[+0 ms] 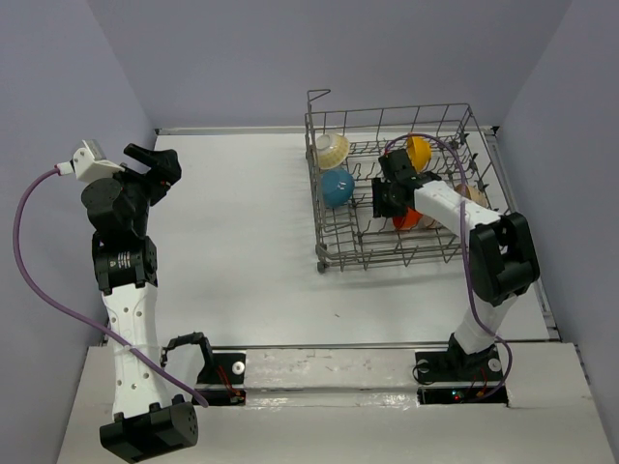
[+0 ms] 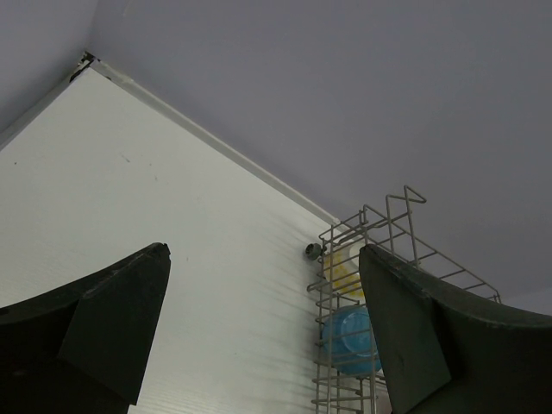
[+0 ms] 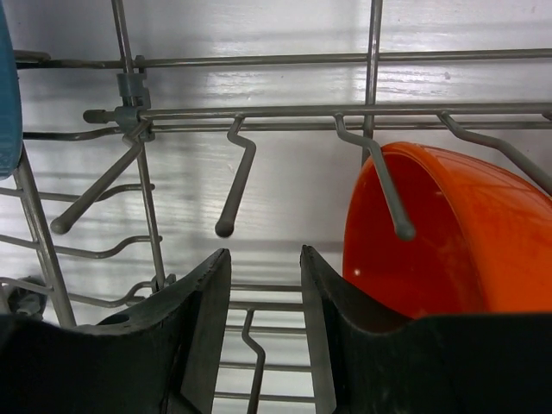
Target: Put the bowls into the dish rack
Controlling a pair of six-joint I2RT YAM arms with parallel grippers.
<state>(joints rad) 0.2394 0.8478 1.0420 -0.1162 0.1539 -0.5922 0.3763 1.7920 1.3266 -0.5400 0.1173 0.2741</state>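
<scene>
Far left: left fingers (image 1: 160,166) raised above the worktop (image 1: 242,242), spread as wide as they go, nothing in them, well apart from everything.

Centre-right: dish rack (image 1: 329,259) sits on the worktop. On its left side, the flower-patterned bowl (image 1: 332,148) at the back and the blue bowl (image 1: 337,188) just in front, both stood on edge.

Further right: right fingers (image 1: 385,198) are down inside the rack, parted a little with only bare wire showing through the gap — holding nothing. The orange-red bowl (image 3: 448,233) stands on edge just beside them, leaning on a tine (image 3: 384,185). The yellow-tan bowl (image 1: 419,150) is behind. A pale shape under the right arm may be the white bowl; I can't say for sure.

Handling, my guess: small, stiff, light bowls with a glossy, slippery surface — best pinched across the rim, one finger inside and one outside. On edge they could roll or tip between tines.
</scene>
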